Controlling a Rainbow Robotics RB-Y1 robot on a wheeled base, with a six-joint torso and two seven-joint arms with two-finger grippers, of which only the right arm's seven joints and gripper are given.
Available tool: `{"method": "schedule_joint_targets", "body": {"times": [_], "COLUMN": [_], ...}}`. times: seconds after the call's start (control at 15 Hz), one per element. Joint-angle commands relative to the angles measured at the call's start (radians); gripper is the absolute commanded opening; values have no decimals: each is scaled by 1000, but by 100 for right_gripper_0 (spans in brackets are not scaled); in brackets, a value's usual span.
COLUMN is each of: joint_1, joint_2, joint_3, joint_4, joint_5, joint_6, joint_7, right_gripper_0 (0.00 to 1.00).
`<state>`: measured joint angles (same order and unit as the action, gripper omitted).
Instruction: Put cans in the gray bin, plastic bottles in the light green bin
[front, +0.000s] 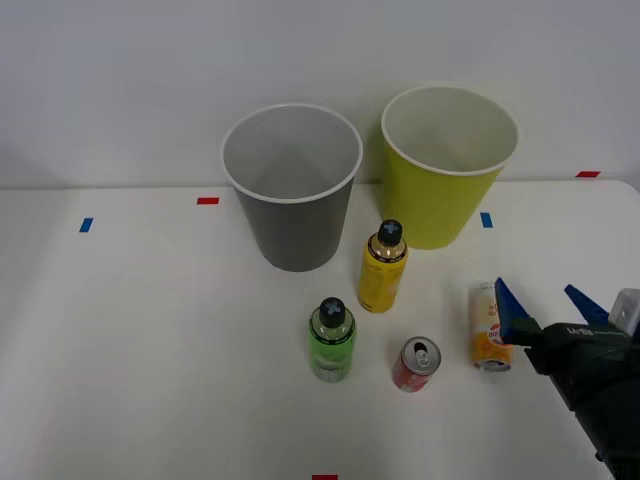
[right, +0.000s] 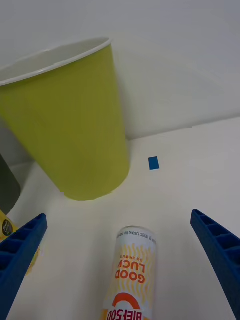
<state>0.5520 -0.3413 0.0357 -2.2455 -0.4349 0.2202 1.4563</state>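
The gray bin (front: 293, 235) and the light green bin (front: 440, 205) stand side by side at the back of the white table. In front of them stand a yellow bottle (front: 382, 270) and a green bottle (front: 331, 342), both black-capped, and a short red can (front: 415, 365). A white-and-orange container (front: 488, 328) lies on its side to the right of the can. My right gripper (front: 548, 308) is open just beside and above it. In the wrist view the container (right: 132, 272) lies between the blue fingers (right: 20, 255) of the gripper (right: 119, 217), untouched, with the light green bin (right: 75, 130) beyond.
Small blue tape marks (front: 486, 219) and red tape marks (front: 208, 200) dot the table (front: 150, 350). A white wall rises right behind the bins. The gray bin's edge (right: 7, 185) and the yellow bottle (right: 6, 227) show beside one finger.
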Motion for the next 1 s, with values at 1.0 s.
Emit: {"method": "schedule_joint_targets", "body": {"times": [1.0], "joint_1": [-376], "joint_2": [-24], "joint_3": [-20], "joint_4": [-83], "joint_5": [295], "joint_6": [918], "joint_7": [-297], "right_gripper_0": [100]}}
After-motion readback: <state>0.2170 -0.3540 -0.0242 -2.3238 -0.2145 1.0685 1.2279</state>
